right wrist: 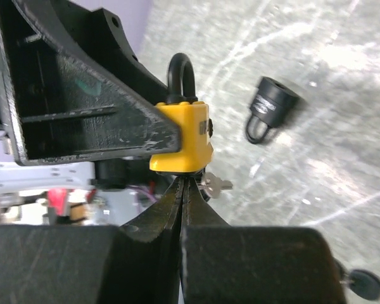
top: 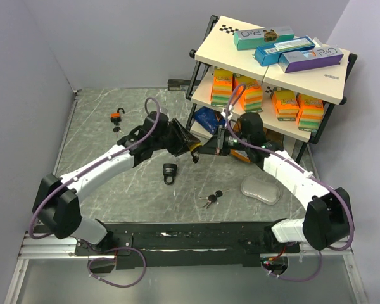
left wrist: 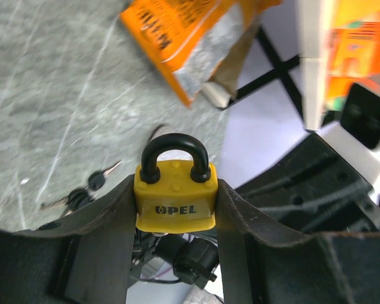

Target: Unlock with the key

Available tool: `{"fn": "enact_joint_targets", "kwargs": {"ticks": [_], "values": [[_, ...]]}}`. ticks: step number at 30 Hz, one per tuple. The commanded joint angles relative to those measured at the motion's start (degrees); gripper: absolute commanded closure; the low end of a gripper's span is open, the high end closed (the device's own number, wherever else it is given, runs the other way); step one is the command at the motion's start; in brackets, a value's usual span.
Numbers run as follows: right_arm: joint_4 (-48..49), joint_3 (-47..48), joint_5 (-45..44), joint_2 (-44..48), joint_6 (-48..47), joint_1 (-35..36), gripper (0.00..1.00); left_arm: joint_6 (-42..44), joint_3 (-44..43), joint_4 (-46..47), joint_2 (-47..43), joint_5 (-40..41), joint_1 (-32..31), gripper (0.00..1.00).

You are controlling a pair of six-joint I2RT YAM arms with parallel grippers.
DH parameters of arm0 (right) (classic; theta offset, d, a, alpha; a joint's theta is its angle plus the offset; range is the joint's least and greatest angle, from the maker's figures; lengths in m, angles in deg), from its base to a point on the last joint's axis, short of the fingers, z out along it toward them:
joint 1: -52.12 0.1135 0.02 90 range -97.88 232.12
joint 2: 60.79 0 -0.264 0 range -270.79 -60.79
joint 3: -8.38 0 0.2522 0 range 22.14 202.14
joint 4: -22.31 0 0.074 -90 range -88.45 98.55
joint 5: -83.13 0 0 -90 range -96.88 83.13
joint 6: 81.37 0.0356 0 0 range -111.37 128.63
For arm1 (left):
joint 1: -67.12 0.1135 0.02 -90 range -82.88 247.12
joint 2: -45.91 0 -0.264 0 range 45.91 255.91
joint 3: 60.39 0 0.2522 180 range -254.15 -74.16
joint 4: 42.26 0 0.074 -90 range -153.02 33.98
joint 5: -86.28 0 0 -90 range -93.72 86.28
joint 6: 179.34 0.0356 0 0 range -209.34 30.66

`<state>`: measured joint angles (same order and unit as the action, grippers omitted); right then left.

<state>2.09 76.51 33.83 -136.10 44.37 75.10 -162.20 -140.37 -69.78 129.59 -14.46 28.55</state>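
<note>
Above a grey marbled tabletop (top: 139,202), the left gripper (left wrist: 175,190), half open, clamps a yellow padlock with black shackle (left wrist: 175,206). The right gripper (right wrist: 182,182), fully closed, pinches a small silver key (right wrist: 218,185) at the padlock's base; off-axis twisting could slip it.

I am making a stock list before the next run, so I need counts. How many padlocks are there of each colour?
Yellow padlock: 1
Black padlock: 1
Orange padlock: 1
Total: 3
</note>
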Motion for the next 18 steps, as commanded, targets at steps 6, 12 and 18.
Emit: {"fn": "enact_joint_targets", "kwargs": {"ticks": [6, 12, 18], "values": [[13.14, 3.64, 0.42, 1.65, 10.56, -4.00, 1.00, 3.07, 0.74, 17.89, -6.95, -11.93, -3.27, 0.99], [15.86, 3.46, 1.39, 1.83, 14.26, -4.44, 1.00, 5.01, 1.00, 20.08, -7.83, -12.99, -3.62, 0.99], [17.88, 1.71, 1.65, 1.92, 16.54, -5.05, 1.00, 5.89, 1.88, 23.68, -8.88, -14.04, -4.06, 0.99]]}}
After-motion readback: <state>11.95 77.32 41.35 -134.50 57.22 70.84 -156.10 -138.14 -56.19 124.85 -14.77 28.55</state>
